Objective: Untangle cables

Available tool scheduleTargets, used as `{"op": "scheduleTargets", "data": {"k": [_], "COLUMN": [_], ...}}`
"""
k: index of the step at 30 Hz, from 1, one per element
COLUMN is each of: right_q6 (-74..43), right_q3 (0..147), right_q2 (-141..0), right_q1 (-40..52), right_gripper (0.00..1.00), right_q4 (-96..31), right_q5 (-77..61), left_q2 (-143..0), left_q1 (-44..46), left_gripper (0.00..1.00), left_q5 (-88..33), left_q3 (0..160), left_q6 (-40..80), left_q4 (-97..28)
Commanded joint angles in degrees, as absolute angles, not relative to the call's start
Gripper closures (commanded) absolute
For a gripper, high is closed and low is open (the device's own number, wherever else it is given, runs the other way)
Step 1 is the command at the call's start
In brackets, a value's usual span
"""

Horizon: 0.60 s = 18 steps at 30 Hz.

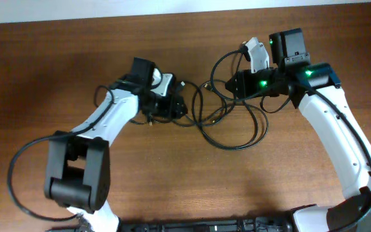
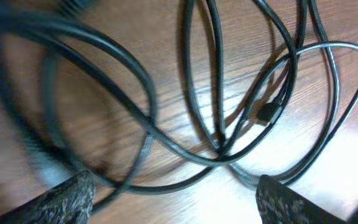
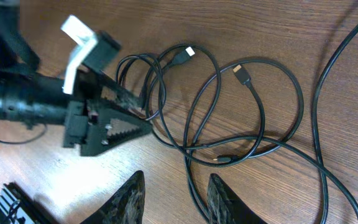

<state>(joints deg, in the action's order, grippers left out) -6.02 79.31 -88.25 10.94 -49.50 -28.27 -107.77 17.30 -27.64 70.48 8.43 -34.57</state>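
Observation:
The cables lie as a loose tangle of thin black loops on the wooden table, between my two grippers. My left gripper is at the tangle's left edge. In its wrist view the left gripper stands wide open over crossing strands, and one strand runs across the gap. My right gripper is at the tangle's upper right. Its fingers are apart, with one cable running between them close to the right finger. A silver-tipped plug and a second plug lie free.
The left gripper shows in the right wrist view with strands at its serrated fingers. A thick black arm wire loops beside the left base. The table's far edge runs along the top, and black hardware lines the near edge.

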Motion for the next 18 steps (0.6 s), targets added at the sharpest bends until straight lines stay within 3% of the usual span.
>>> {"op": "scheduleTargets", "data": {"k": [1, 6, 18], "right_q6": [-5.6, -5.6, -5.6], "right_q3": [79.8, 79.8, 79.8], "right_q2": [-88.5, -88.5, -88.5], "right_q1": [11.2, 11.2, 11.2], "right_gripper": [0.68, 0.68, 0.68], "right_q4": [-49.5, -49.6, -50.4], "right_q5": [-27.8, -27.8, -27.8], "left_q2": [-109.8, -109.9, -109.9], "left_q1": [20.1, 23.4, 26.8], "left_gripper": [0.16, 0.27, 0.24], "left_q5": [-28.9, -27.1, -16.5], "left_q3": [70.1, 70.1, 70.1], "left_q6": [24.3, 31.8, 35.4], "left_q4": [-33.1, -31.7, -30.9]}}
